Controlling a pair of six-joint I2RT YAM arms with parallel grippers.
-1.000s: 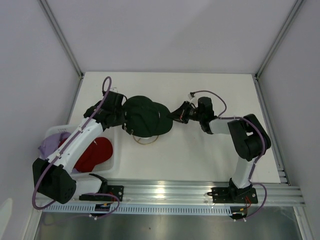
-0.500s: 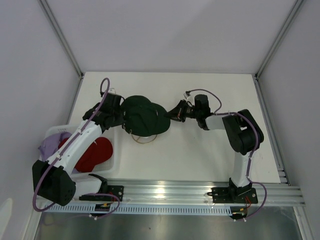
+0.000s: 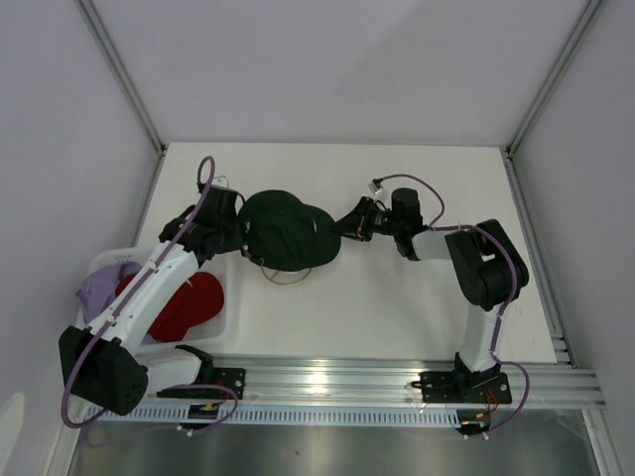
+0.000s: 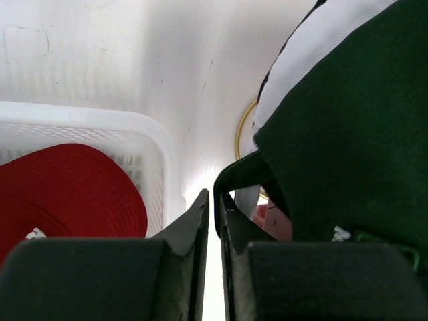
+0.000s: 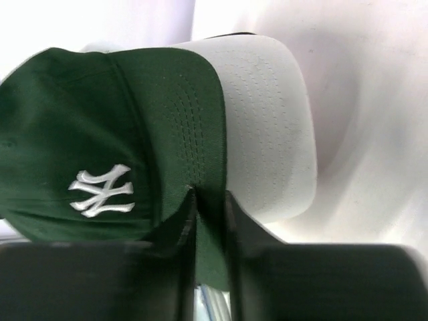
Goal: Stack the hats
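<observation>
The dark green cap [image 3: 283,230] with a white logo [image 5: 100,190] tops a stack on a gold wire ring [image 3: 290,279]. My right gripper [image 3: 344,225] is starting to open on its green brim [image 5: 194,120], which runs between the fingers. A white cap's brim [image 5: 267,134] lies just under it. My left gripper [image 3: 230,231] is at the cap's left rear, jaws together with only a thin bright gap and the cap's dark strap between them; it curves over the right fingertip. White [image 4: 321,47] and pink [image 4: 275,224] fabric show under the green cap [image 4: 348,134].
A white mesh basket [image 3: 226,315] at the near left holds a red cap [image 3: 189,302] and a lavender cap [image 3: 102,286]. In the left wrist view the basket rim [image 4: 157,137] and red cap [image 4: 67,190] lie left of the fingers. Walls close in the table.
Both grippers and the green cap have shifted slightly toward the far side and left. The right arm's elbow has swung a little. Both grippers are starting to open.
</observation>
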